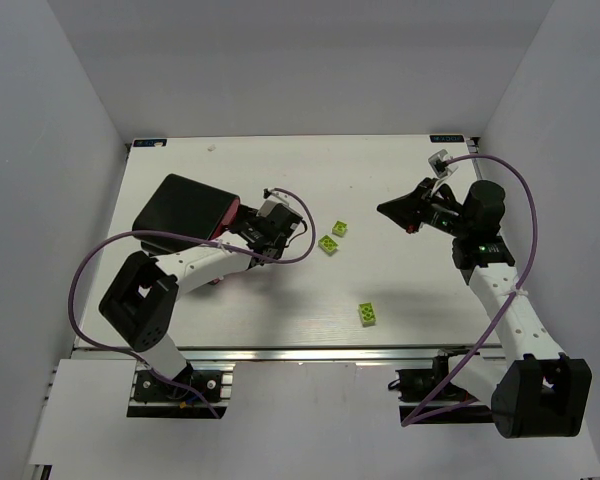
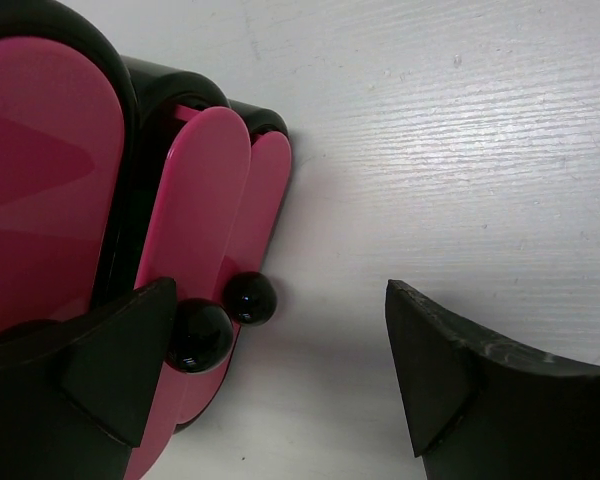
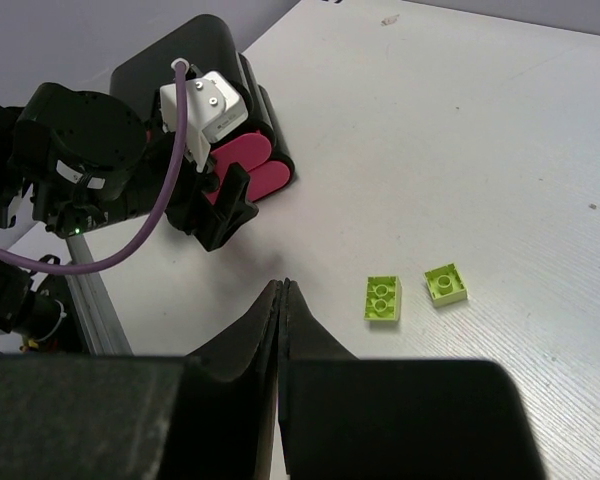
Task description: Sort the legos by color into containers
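Since the left gripper [image 2: 280, 375] stands with its jaws wide apart right at the magenta fronts of the containers [image 2: 195, 200], it looks set up for a drawer pull rather than for a brick. In the left wrist view 2 round black knobs [image 2: 198, 335] sit in the gap, the lower one close against the jaw on the cabinet side and the other just beyond it. The jaws hold nothing. Whether any drawer is already drawn out I cannot tell, as the fronts overlap at this angle.

The black cabinet [image 1: 180, 205] lies at the far left of the tabletop [image 1: 280, 165], its pink face turned toward the middle, which is why the left arm reaches it from that side.

3 lime legos [image 1: 328, 244] lie loose on the tabletop: 2 near each other just right of the left gripper, and 1 [image 1: 367, 314] nearer the front edge, well apart from both arms.

The right gripper [image 3: 283, 290] is pressed together and empty, raised over the right half. The 2 paired legos lie just ahead of its tips and slightly to one side, so my guess is that it waits for a container to be opened.
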{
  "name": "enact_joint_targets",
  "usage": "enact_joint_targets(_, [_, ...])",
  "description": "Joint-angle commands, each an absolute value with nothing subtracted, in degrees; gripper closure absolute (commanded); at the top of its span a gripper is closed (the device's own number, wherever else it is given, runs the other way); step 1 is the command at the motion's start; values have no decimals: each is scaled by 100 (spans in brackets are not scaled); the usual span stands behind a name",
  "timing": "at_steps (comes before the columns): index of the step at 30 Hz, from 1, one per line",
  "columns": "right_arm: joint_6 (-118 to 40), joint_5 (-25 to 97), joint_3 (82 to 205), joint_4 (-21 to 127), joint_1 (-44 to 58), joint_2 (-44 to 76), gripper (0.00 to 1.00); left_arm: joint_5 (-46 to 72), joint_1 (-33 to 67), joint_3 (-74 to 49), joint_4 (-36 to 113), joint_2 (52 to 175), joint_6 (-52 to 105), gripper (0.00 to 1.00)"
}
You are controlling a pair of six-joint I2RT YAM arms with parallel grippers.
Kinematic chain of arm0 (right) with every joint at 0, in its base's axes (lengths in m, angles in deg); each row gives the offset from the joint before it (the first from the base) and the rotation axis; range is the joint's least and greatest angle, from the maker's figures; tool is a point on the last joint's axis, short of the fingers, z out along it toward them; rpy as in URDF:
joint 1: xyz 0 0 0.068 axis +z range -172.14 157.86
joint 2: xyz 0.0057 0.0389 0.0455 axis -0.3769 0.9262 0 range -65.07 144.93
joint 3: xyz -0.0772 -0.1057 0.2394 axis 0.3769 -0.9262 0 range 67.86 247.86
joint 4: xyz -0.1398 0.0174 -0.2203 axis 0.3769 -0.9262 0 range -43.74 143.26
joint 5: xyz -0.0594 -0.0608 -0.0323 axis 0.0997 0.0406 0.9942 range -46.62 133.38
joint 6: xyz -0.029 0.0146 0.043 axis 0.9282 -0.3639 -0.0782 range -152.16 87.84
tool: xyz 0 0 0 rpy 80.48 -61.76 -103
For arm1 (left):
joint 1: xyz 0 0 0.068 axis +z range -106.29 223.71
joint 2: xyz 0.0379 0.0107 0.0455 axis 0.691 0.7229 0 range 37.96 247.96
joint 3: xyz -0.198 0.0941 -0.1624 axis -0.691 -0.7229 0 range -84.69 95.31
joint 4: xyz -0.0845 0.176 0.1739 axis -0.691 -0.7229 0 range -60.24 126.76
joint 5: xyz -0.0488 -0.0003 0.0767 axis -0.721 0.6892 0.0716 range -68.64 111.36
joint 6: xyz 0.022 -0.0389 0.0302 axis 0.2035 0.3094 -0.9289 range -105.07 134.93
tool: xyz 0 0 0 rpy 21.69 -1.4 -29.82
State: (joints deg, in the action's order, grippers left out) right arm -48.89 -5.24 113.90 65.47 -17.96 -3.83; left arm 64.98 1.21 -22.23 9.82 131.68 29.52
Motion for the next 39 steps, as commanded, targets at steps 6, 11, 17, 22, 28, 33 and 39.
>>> enact_joint_targets(6, [-5000,-733,11347,6899,-1863,-372,100,6830,178,-2325,1004,12657,2654,7])
enact_joint_targets(11, [-5000,-759,11347,6917,-1880,-372,100,6382,108,-2571,1547,12261,2083,28])
enact_joint_targets(17, [-5018,-830,11330,6961,-1889,-345,100,5231,108,-2914,1988,11575,1616,68])
enact_joint_targets(22, [-5035,-830,11321,6987,-1889,-328,100,4746,108,-3002,1656,11767,1606,82])
enact_joint_targets(28, [-5035,-812,11312,6987,-1907,-328,100,4948,108,-3090,1383,12225,2028,83])
enact_joint_targets(33, [-5027,-803,11303,6987,-1959,-328,100,5422,169,-2959,1154,12646,2301,80])
enact_joint_targets(39, [-5044,-830,11303,6978,-2003,-319,100,5949,169,-2783,987,12779,2442,48])
